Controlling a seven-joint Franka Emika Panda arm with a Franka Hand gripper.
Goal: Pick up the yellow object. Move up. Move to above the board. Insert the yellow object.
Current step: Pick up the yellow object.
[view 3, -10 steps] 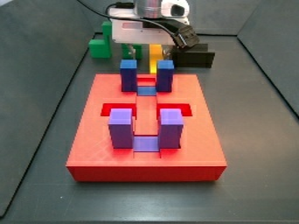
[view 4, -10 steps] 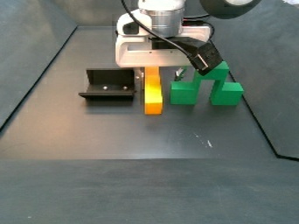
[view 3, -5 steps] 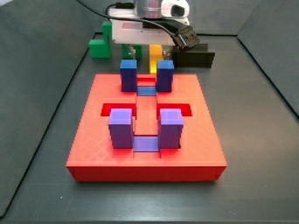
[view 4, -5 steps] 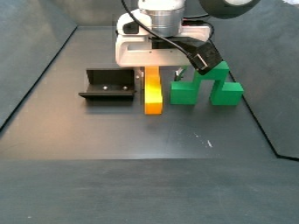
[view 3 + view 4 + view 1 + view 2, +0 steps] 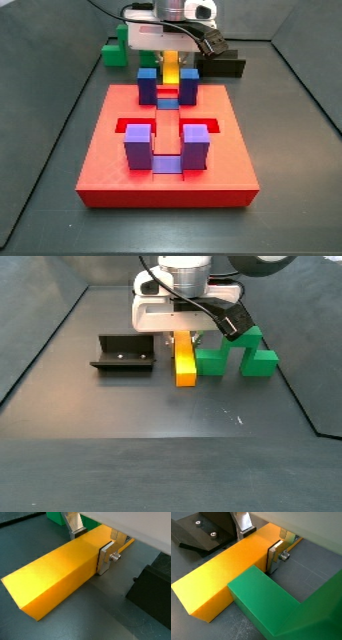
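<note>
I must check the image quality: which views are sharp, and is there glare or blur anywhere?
In both wrist views the yellow object is sharp, while the gripper housing at the frame edge is bright and blurred. In a side view the board is evenly lit, without glare.

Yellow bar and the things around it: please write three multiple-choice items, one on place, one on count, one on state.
1. Where is the yellow bar?
A. Between the black bracket and the green block
B. On the red board
C. Behind the arm

2. How many upright posts stand on the board?
A. Two
B. Four
C. Six

3. The gripper is
A. away from the bar
B. around the bar's middle
C. holding the green block

Answers: 1 A, a side view shows it; 2 B, two pairs; 3 B, fingers flank it.
</note>
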